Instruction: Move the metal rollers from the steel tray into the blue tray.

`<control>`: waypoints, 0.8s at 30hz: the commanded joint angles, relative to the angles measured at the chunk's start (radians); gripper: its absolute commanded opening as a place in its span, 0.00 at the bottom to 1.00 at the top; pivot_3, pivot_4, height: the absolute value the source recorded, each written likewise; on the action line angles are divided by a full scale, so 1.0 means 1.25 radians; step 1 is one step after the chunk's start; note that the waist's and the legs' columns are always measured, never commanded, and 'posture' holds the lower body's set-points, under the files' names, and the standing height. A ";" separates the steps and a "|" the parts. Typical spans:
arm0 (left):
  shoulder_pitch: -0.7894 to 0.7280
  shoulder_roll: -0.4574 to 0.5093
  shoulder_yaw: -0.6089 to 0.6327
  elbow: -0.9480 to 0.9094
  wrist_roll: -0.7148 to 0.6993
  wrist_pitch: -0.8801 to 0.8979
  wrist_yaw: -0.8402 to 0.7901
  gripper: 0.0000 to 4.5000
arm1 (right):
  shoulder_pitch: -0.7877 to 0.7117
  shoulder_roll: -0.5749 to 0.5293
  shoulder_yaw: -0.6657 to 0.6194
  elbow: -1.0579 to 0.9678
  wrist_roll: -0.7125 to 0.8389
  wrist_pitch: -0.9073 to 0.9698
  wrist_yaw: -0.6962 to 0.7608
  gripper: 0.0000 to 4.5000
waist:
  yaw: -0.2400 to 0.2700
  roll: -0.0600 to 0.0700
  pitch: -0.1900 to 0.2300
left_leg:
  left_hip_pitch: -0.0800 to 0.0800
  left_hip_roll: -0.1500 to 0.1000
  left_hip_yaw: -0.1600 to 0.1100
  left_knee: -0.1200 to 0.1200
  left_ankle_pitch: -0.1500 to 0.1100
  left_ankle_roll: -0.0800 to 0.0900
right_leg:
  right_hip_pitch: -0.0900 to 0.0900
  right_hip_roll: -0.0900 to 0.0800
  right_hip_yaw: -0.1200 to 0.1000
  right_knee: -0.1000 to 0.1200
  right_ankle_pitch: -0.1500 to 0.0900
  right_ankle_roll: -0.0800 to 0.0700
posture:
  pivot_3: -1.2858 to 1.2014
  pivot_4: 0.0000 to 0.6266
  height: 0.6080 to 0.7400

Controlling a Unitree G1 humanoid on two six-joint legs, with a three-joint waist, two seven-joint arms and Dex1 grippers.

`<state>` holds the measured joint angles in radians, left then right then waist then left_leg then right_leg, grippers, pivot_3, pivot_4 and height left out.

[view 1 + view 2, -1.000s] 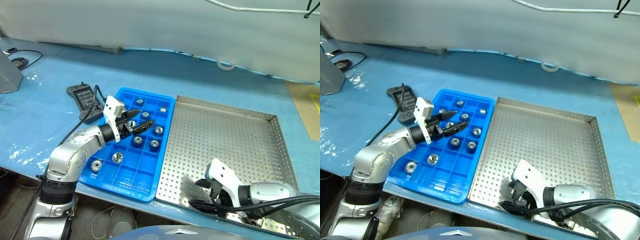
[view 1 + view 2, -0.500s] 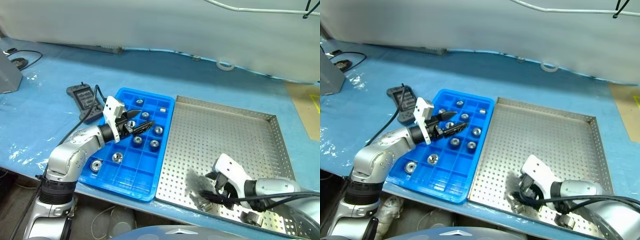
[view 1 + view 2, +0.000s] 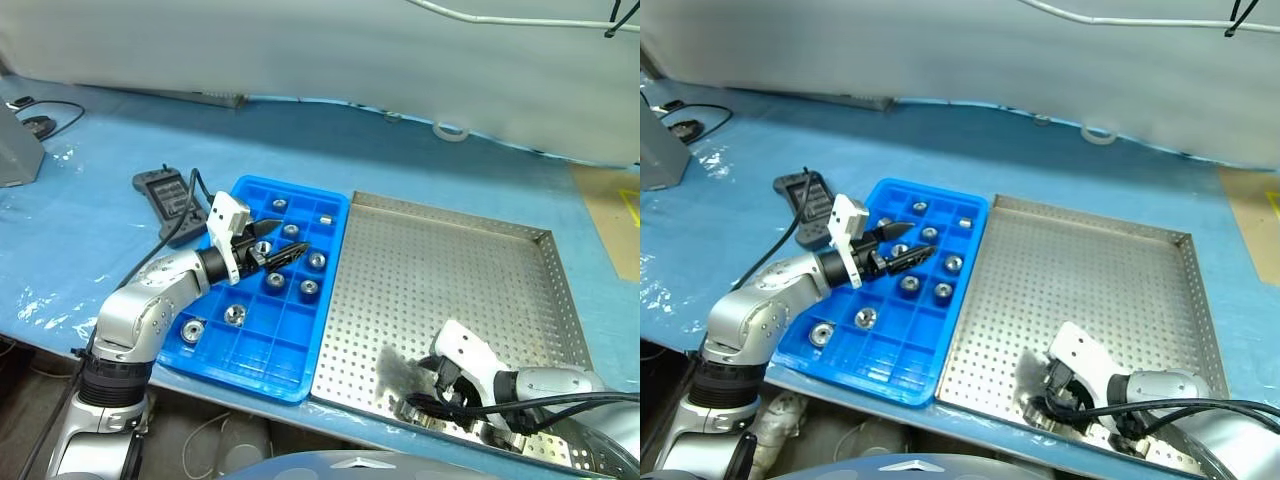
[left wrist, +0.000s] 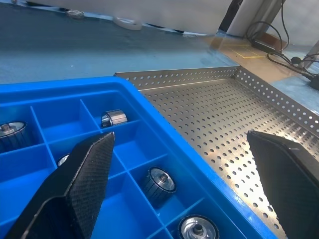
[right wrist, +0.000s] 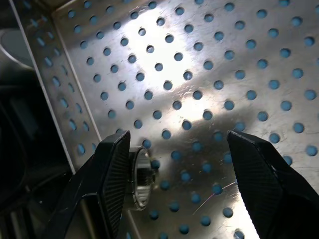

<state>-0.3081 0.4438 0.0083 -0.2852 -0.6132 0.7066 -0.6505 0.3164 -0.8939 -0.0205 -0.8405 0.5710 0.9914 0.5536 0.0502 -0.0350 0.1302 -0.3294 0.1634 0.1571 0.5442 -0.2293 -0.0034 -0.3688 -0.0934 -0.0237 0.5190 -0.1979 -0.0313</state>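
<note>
Right end effector point(image 5: 174, 164) spread, low over steel tray point(image 3: 450, 270) near edge, lining up on a roller point(image 5: 141, 177) by one finger. Left end effector point(image 3: 275, 243) spread, empty, parked over blue tray point(image 3: 262, 345) holding placed rollers point(image 3: 309, 289).

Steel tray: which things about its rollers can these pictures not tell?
- How many rollers remain in the steel tray: in the eye views the right arm covers its near edge.
- The roller by the right tool: in the right wrist view one finger half hides it, so contact is unclear.
</note>
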 commanded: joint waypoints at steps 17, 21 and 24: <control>-0.129 -0.050 -0.062 0.125 0.065 -0.115 -0.094 1.00 | -0.259 0.067 -0.368 0.499 0.070 -0.365 0.150 0.72 | -0.029 0.005 -0.002 | 0.000 0.000 0.002 0.002 -0.002 0.009 | 0.000 0.000 0.001 0.000 0.004 -0.008 | 0.43 0.24 1.00; -0.151 -0.067 -0.154 0.142 0.101 -0.167 -0.185 1.00 | -0.217 0.095 -0.454 0.399 0.179 -0.257 0.095 0.72 | -0.023 0.005 -0.002 | -0.002 0.000 0.003 0.004 -0.001 0.010 | -0.002 0.000 0.001 0.001 0.005 -0.008 | 0.40 0.24 1.00; -0.308 -0.110 -0.198 0.207 0.079 -0.125 -0.270 1.00 | -0.100 0.107 -0.517 0.280 0.245 -0.192 0.084 0.72 | -0.016 0.006 -0.001 | -0.004 -0.001 0.005 0.005 -0.001 0.011 | -0.004 -0.001 0.002 0.000 0.005 -0.009 | 0.36 0.24 1.00</control>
<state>-0.5909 0.3308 -0.2207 -0.0299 -0.4986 0.5521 -0.9272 0.1505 -0.7651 -0.5925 -0.3998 0.8181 0.7146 0.6684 0.0297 -0.0278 0.1284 -0.3355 0.1625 0.1638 0.5530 -0.2318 0.0108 -0.3737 -0.0946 -0.0206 0.5193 -0.1920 -0.0422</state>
